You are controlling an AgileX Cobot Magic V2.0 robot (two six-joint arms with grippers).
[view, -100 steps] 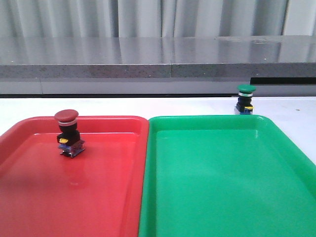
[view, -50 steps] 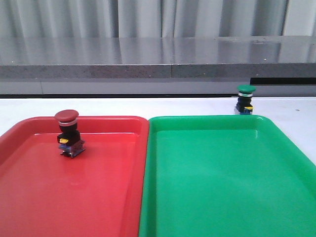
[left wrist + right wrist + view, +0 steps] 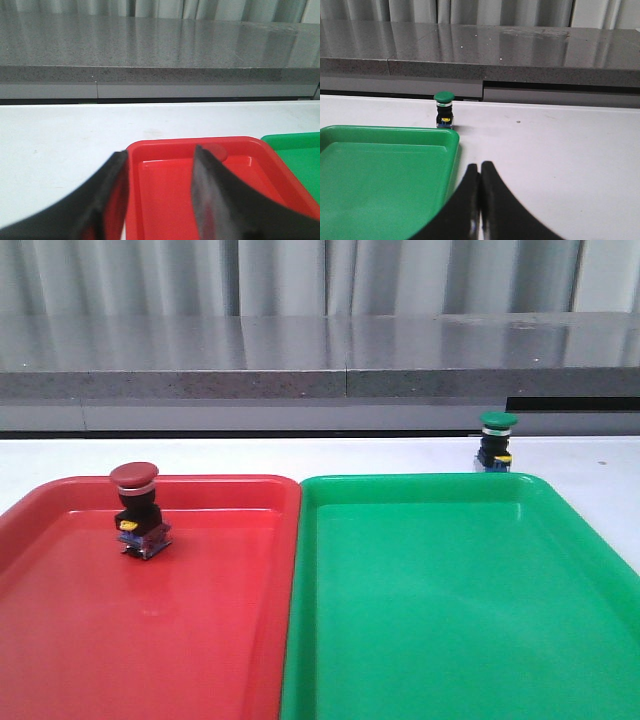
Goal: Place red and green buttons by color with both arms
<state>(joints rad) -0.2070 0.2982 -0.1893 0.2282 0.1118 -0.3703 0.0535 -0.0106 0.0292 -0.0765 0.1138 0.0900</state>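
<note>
1. Grey curtains and a dark speckled stone ledge (image 3: 320, 365) close off the far side of my white tabletop (image 3: 300, 455), where two large flat plastic trays lie edge to edge.
2. My red-capped mushroom push-button with silver ring and black body (image 3: 138, 510) already stands inside the red tray (image 3: 60, 640), near its far left corner. I judge that half done.
3. My green-capped push-button of the same build (image 3: 496, 440) stands upright on the bare table, just beyond the far right corner of the green tray (image 3: 450, 640), outside its rim. That half is left.
4. My left gripper (image 3: 160, 190) hangs above the red tray's near edge, fingers about half open and closing, holding nothing.
5. My right gripper (image 3: 480, 195) is pressed closed and empty, over the table beside the green tray, pointed towards the green button but well short of it.
</note>
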